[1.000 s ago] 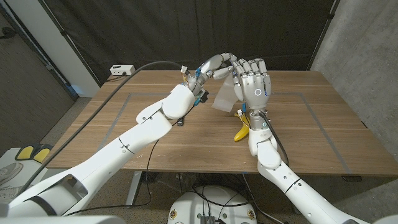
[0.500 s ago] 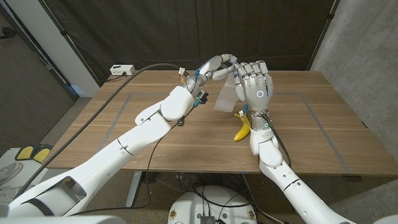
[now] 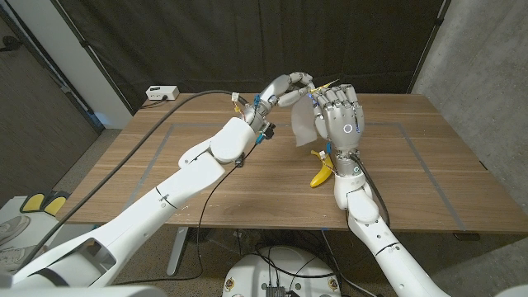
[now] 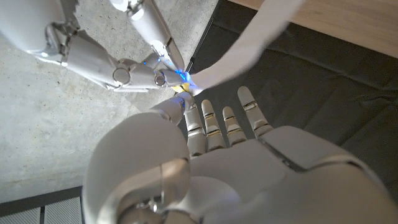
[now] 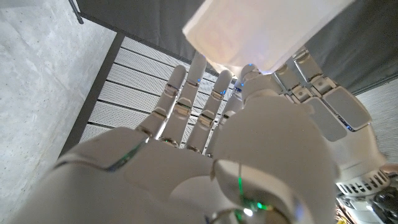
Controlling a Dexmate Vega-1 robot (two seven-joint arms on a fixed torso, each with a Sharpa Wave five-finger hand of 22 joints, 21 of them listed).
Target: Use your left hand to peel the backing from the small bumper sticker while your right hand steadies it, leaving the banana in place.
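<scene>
- Pinching the upper corner of the small bumper sticker, the left hand and the right hand meet above the middle of the wooden surface, fingertips touching.
- Raised well clear of the surface, the sticker hangs from that pinch as a pale, translucent white sheet between the 2 hands, tilted, with its lower edge free.
- A thin yellow strip juts up and out from the pinch point, just above the right hand's fingers; whether it is backing or sticker edge cannot be told.
- The left hand reaches in from the robot's left, thumb and a finger closed on the sheet's corner, the other fingers curled alongside.
- The right hand stands upright, its back to the head camera, fingers bent forward onto the same corner, holding the sheet.
- In the left wrist view, the sheet runs as a white band away from a blue-lit pinch point where the right hand's fingertips meet it.
- In the right wrist view, the sheet spreads wide beyond the fingers.
- The banana lies on the surface under the right hand's wrist, beside the forearm, apart from the sticker.
- A white box sits at the surface's far left corner, with a cable running from it.
</scene>
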